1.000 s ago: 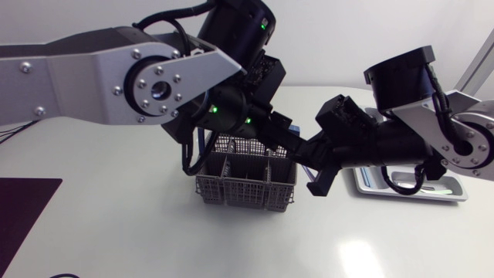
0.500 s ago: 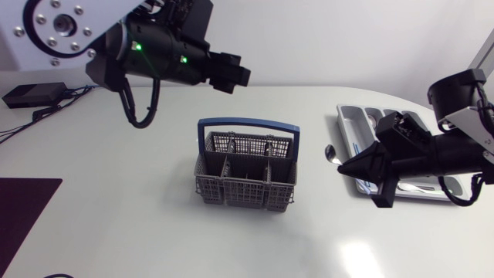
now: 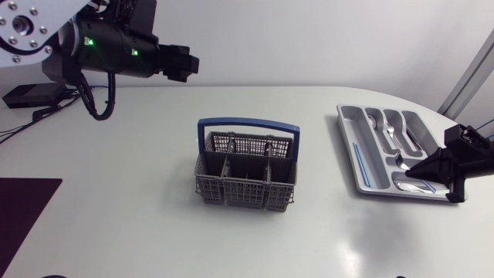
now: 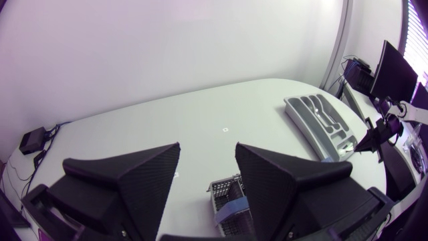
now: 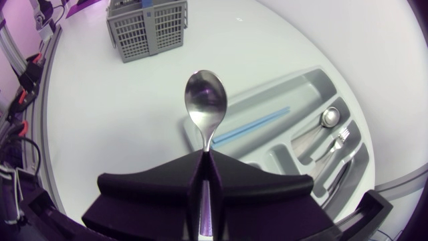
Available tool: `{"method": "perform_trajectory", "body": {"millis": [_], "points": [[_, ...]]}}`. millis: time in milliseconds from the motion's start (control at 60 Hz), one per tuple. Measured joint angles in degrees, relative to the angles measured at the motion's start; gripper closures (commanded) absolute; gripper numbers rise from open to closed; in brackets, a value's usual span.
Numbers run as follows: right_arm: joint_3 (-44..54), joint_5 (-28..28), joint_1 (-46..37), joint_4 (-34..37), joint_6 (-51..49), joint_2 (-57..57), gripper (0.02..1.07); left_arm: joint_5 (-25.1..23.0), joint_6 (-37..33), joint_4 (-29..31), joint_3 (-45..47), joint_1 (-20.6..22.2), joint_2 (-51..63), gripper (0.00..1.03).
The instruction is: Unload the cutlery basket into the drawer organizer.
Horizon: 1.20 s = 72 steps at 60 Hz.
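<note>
The grey cutlery basket (image 3: pixel 245 168) with a blue handle stands mid-table, also seen in the left wrist view (image 4: pixel 231 198) and the right wrist view (image 5: pixel 147 27). At the right lies the grey drawer organizer (image 3: pixel 349 147) holding several pieces of cutlery and a blue stick. My right gripper (image 3: pixel 423 170) hangs over the organizer's near end, shut on a steel spoon (image 5: pixel 206 100) whose bowl points ahead over the organizer (image 5: pixel 294 94). My left gripper (image 3: pixel 181 63) is high at the back left, far from the basket, open (image 4: pixel 207 164) with nothing between its fingers.
A spoon (image 5: pixel 328 117) and a fork (image 5: pixel 338 140) lie in the organizer's compartments, a blue stick (image 5: pixel 251 126) in the long side slot. A dark mat (image 3: pixel 23 208) covers the table's front left corner. The table's curved edge runs close behind the organizer.
My left arm has pulled up and back to the left from the basket, and its gripper has opened. The right arm has carried the spoon rightwards from the basket to the organizer.
</note>
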<state>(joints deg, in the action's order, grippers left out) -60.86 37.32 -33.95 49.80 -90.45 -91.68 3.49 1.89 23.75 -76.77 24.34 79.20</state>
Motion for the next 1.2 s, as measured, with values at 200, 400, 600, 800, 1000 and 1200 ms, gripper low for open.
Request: {"method": "perform_trajectory", "body": {"millis": [200, 400, 600, 800, 1000, 1200], "points": [[-6.93, -4.59, -4.22, -0.28, -8.26, -9.57, 1.01, 0.0, -1.01, -0.02, 3.82, -2.32, -0.09, 0.43], [-8.37, -9.4, -5.6, -5.9, -11.32, -14.62, 1.01, -1.05, -2.12, -0.02, 6.34, -6.16, -0.22, 0.43], [-8.57, -13.22, -5.79, -10.1, -12.52, -16.41, 1.0, -2.78, -2.78, -0.02, 9.18, -8.48, -1.42, 0.43], [-8.31, -16.55, -5.03, -15.17, -12.87, -17.11, 0.45, -3.56, -3.48, -0.04, 11.32, -9.38, -1.7, 0.43], [-6.6, -15.98, -4.61, -16.39, -11.21, -16.22, 0.37, -5.22, -4.44, -0.07, 13.16, -10.05, -1.7, 0.43], [1.49, -10.08, -0.96, -14.67, -5.77, -0.17, 0.35, -7.15, -5.95, -0.09, 14.27, -10.03, -1.66, 0.43]]}}
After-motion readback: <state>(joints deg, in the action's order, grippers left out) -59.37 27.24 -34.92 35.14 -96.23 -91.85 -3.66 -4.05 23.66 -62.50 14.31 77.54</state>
